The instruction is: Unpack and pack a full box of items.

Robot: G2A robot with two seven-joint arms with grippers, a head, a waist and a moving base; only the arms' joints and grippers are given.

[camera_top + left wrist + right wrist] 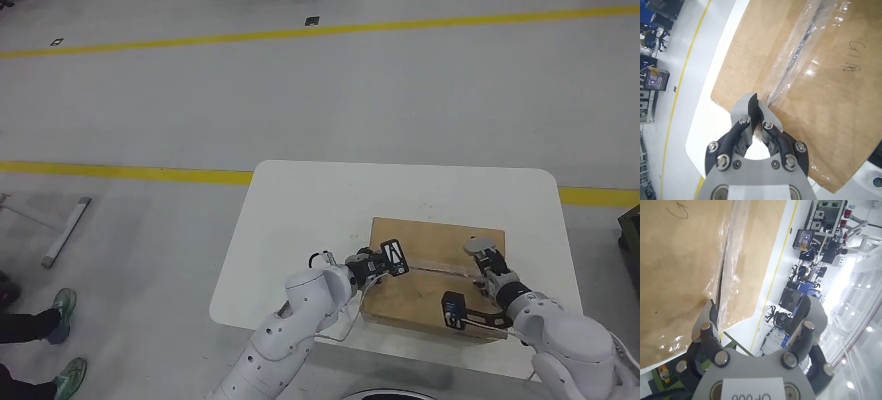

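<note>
Cardboard box (430, 240) sits shut on the white tabletop (300, 220), over toward the robot's right and near side. A strip of clear tape (430, 268) runs along the top seam. From the top view, the left fingers (392, 257) are at one end of that seam and the right fingers (483, 246) are near the other end.

Left wrist view: the box (819, 113) top with crinkly tape (791, 56) down the middle. The left fingers (742, 109) are pressed together right at the box edge, just beside the tape's end (can't tell if any tape is actually pinched). A bit of tabletop (702, 123) shows past the edge.

Right wrist view: the right fingers (806, 308) are spread wide. One tip is against the box (677, 266) end right by the seam, where the tape (730, 256) looks loose. The other tip hangs off the box.
</note>
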